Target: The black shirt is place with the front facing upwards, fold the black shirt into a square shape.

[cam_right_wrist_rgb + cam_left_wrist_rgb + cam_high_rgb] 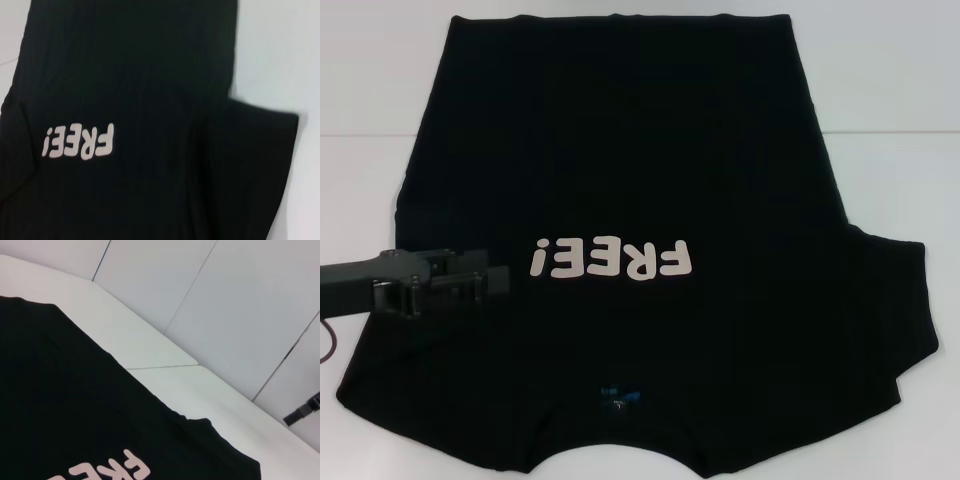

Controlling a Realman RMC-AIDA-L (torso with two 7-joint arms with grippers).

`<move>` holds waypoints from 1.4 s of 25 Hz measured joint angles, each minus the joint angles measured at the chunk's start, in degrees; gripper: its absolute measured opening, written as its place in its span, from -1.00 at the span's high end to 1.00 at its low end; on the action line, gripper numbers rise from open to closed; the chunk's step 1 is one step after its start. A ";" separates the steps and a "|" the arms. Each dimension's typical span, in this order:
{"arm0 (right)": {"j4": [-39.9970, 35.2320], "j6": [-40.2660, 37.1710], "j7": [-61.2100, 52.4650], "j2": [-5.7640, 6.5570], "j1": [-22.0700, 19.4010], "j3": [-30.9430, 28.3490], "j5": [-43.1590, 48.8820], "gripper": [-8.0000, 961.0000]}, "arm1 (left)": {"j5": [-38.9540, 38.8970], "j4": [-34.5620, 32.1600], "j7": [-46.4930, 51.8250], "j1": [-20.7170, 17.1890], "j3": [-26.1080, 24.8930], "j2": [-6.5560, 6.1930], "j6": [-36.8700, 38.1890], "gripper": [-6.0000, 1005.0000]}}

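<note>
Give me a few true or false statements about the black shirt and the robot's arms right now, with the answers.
1. The black shirt lies print side up. True.
2. The "FREE!" print reads upright from the head camera. False: it appears upside down there.
3. The left gripper is over the shirt's left edge. True.
4. The right gripper is also over the shirt in the head view. False: it is not in view.
5. The sleeve on the robot's right is spread out flat. True.
6. The shirt is already a neat square. False: it is still mostly spread open.
</note>
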State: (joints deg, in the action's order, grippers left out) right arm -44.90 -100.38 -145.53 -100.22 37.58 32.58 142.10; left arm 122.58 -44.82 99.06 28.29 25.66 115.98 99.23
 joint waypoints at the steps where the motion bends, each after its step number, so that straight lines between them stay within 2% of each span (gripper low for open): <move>1: 0.76 0.39 -0.01 -0.12 -0.13 -0.01 0.01 -0.90 | -0.04 0.10 -0.01 0.06 0.00 0.10 -0.29 -0.21; 6: 3.68 2.47 -0.01 -0.30 -0.89 0.16 0.06 -0.90 | -0.25 0.26 -0.02 0.17 -0.01 0.34 -1.16 -0.21; 9: 4.03 4.13 0.00 -0.85 -1.62 0.00 0.07 -0.90 | -0.90 0.32 -0.10 0.19 0.00 0.42 -1.51 -0.22; 18: 4.03 8.21 4.24 -4.59 -3.37 -0.29 -0.31 -0.90 | -1.39 0.53 -0.09 0.41 0.00 0.77 -2.58 -0.23; 22: 4.43 9.92 4.81 -5.71 -3.45 -0.27 -0.16 -0.90 | -1.46 0.54 -0.08 0.58 0.00 0.98 -3.09 -0.23; 35: 8.27 12.01 1.51 -5.45 -3.37 -0.19 0.02 -0.90 | -1.61 0.53 0.35 0.90 0.00 1.40 -3.92 -0.25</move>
State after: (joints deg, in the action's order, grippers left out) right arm -36.63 -88.37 -144.03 -105.67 34.21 32.39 142.12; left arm 120.97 -44.29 99.41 29.19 25.66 117.38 95.31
